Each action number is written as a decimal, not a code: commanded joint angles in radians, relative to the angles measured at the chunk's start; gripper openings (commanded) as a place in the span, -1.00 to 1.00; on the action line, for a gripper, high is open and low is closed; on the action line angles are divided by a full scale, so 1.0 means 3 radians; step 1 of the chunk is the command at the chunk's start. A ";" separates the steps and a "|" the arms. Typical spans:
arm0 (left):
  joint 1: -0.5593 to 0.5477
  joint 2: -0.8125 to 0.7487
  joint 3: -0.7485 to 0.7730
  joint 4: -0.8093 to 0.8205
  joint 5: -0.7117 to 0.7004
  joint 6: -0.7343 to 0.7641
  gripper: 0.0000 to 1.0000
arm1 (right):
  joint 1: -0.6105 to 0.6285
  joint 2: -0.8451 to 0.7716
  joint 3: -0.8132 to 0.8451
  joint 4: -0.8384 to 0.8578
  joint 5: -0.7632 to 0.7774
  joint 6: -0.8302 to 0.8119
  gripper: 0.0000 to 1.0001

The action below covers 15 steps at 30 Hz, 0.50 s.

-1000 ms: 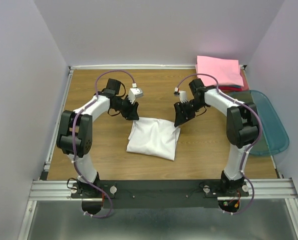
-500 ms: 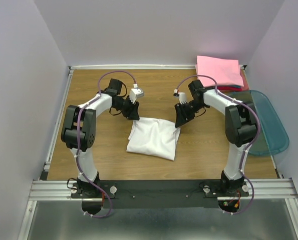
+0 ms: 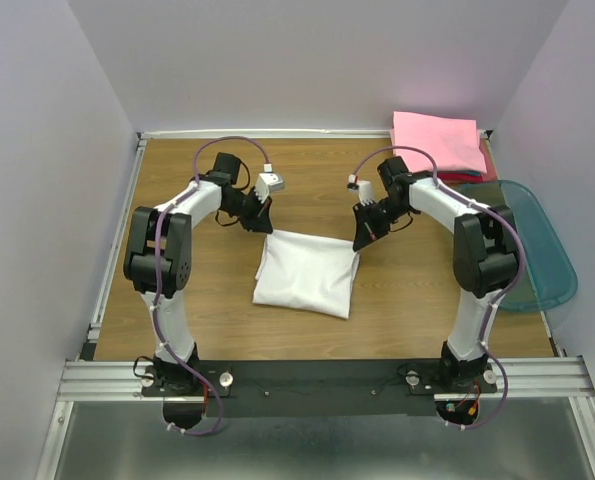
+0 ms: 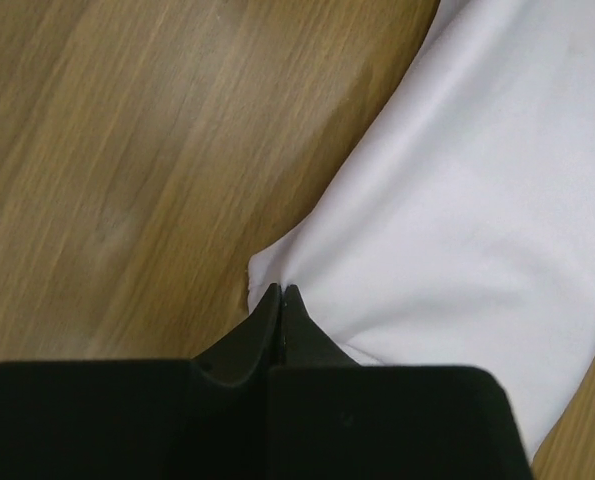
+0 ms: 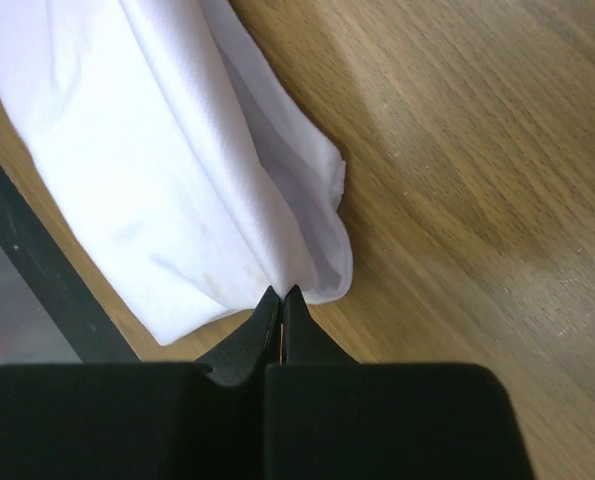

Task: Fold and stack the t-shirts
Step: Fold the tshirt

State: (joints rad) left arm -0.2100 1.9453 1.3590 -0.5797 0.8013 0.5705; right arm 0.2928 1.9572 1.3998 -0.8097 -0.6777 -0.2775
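Observation:
A folded white t-shirt (image 3: 307,275) lies on the wooden table (image 3: 177,190) between the two arms. My left gripper (image 3: 265,226) is shut on the shirt's far left corner; in the left wrist view the closed tips (image 4: 281,290) pinch the white cloth (image 4: 457,200). My right gripper (image 3: 358,245) is shut on the far right corner, and its tips (image 5: 282,292) bite the folded edge of the cloth (image 5: 147,170). A folded pink t-shirt (image 3: 437,140) lies at the back right corner.
A teal see-through tray (image 3: 542,250) sits at the right edge of the table, partly behind the right arm. Pale walls close in the table on the left, back and right. A metal rail (image 3: 317,375) runs along the near edge.
Both grippers went from open to shut on the white shirt's far corners. The shirt's far edge now runs straighter between them. The arms shifted only slightly.

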 commanded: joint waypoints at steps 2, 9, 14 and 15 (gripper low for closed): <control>0.0127 0.0045 0.0174 -0.0149 0.0049 0.0128 -1.00 | -0.0040 -0.0138 -0.0049 -0.0011 0.0122 -0.0062 -0.99; 0.0122 0.0255 0.0399 -0.0108 0.0039 0.0052 -1.00 | -0.0040 0.0241 0.0217 0.0106 0.0188 -0.0026 -0.99; 0.0127 0.0413 0.0547 -0.0042 -0.0134 -0.0015 -1.00 | -0.0086 0.0409 0.0441 0.0249 0.0469 0.0076 -0.99; 0.0127 0.0439 0.0573 -0.0021 -0.0165 -0.0030 -1.00 | -0.0101 0.0425 0.0467 0.0260 0.0500 0.0086 -0.99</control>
State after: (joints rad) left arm -0.1780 2.0453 1.4902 -0.6060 0.7963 0.5762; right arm 0.2829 2.0556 1.4784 -0.7773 -0.6193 -0.2707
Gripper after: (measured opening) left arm 0.008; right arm 0.012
